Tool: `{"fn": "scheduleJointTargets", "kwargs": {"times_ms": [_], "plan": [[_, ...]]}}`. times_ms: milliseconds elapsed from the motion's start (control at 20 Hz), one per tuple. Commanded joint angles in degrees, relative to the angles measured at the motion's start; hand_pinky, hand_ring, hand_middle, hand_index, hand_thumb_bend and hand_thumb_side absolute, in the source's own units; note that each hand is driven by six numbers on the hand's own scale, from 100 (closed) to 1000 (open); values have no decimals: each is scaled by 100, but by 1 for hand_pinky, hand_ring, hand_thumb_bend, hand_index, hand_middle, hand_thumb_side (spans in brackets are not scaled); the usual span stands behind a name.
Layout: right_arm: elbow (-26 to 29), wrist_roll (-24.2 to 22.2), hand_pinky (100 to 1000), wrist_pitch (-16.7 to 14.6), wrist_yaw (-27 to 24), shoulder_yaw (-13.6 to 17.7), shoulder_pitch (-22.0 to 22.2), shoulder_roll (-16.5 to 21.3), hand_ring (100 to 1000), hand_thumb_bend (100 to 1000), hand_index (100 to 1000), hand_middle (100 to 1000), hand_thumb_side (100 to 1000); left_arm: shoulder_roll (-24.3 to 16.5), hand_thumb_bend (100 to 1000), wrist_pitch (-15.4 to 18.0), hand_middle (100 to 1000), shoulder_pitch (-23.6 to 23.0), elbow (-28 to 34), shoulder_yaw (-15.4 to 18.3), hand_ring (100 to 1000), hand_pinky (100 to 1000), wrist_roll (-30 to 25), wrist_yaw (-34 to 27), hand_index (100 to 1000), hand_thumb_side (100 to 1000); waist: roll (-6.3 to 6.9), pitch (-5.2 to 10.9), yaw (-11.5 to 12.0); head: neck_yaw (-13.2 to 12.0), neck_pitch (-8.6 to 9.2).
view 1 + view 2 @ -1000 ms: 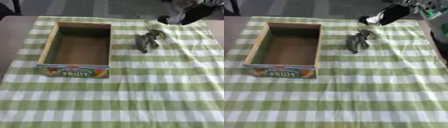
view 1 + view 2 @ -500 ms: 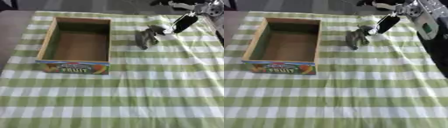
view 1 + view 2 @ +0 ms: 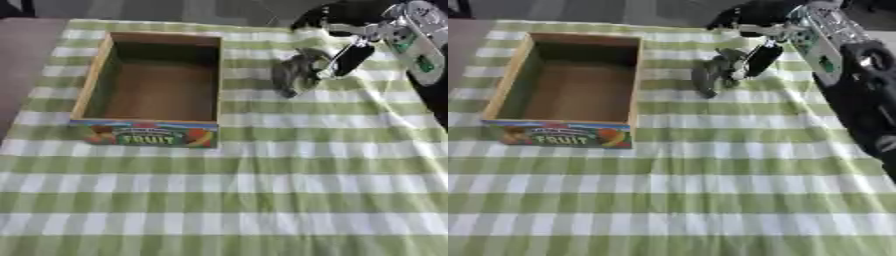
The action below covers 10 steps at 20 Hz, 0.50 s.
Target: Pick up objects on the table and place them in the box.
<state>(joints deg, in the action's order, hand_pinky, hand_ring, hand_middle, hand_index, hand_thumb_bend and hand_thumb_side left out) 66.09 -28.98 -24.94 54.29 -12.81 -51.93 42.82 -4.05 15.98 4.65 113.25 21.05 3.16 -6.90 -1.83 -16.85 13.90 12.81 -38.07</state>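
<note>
A small grey animal figure point(image 3: 294, 75) stands on the green checked cloth, to the right of the box. The cardboard box point(image 3: 91, 86) is open, with nothing in it and "FRUIT" printed on its front. My right hand point(image 3: 351, 56) reaches in from the upper right. Its dark fingers point(image 3: 763, 57) point left, right against the figure's right side, and do not look curled round it. My silver and black right forearm point(image 3: 824, 42) runs off toward the right edge. No view shows my left hand.
The green and white checked cloth point(image 3: 262, 190) covers the table and lies rumpled around the figure. Bare brown tabletop point(image 3: 22, 60) shows at the far left. Dark floor lies past the far edge.
My right hand has come down from the far right corner to the figure's right side. The whole picture has shifted too, so the head has moved. Figure and box stay put.
</note>
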Motion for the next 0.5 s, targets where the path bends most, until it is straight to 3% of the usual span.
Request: {"fn": "scheduleJointTargets", "kwargs": {"times_ms": [50, 500], "plan": [[-169, 107, 935, -59, 252, 36, -135, 45, 972, 367, 1000, 919, 423, -95, 100, 4, 619, 53, 78, -11, 339, 294, -22, 33, 377, 760, 10, 81, 24, 34, 98], [-517, 426, 928, -56, 696, 100, -121, -60, 965, 327, 1000, 907, 383, -79, 100, 18, 619, 72, 78, -15, 338, 294, -35, 26, 375, 760, 4, 21, 108, 95, 151]]}}
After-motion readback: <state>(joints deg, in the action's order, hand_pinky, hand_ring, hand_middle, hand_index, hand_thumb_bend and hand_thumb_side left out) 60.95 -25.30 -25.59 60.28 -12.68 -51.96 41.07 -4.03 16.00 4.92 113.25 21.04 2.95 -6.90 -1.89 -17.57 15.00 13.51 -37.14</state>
